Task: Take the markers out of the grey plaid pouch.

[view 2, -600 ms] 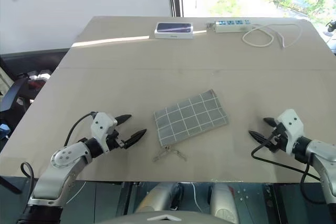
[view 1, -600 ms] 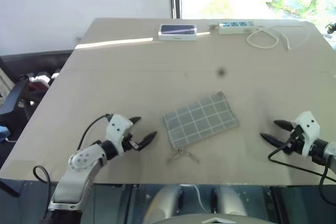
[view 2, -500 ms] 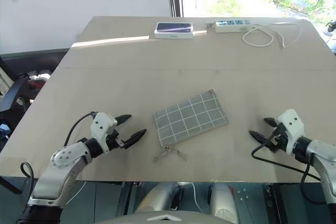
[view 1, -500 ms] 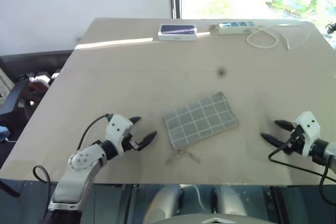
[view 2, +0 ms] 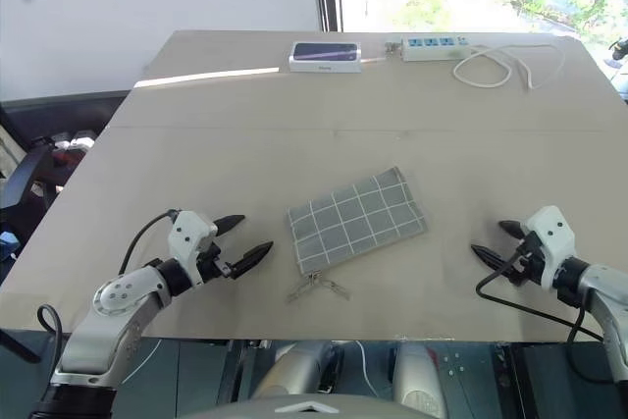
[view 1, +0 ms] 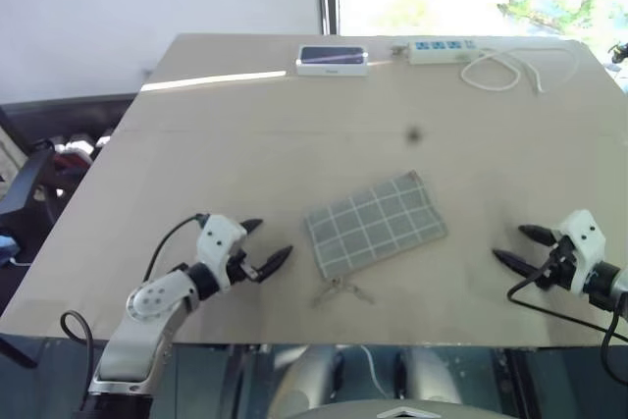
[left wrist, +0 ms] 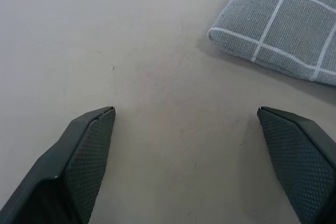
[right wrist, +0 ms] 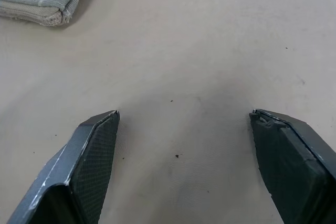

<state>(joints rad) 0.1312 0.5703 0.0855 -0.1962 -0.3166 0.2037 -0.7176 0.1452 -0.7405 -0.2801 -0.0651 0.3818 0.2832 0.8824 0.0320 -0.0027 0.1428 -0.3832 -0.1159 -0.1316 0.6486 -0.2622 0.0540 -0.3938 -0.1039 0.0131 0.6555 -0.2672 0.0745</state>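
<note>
Near the table's (view 1: 196, 144) front edge the left gripper (view 1: 267, 245) and right gripper (view 1: 517, 247) both hover with fingers spread wide, holding nothing — the grey plaid pouch (view 1: 374, 223) lies flat between them, apart from each, its small pull (view 1: 340, 290) toward the front. At the far edge sit a white box with a dark top (view 1: 333, 59) and a power strip (view 1: 443, 49) — its white cord (view 1: 505, 70) looped beside it.

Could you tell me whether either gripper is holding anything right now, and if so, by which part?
Nothing is held. The left gripper and right gripper are both open, apart from the pouch between them.

Head views look down over the table (view 1: 245, 144); wrist views skim it, sharing the pouch (view 1: 373, 223).
</note>
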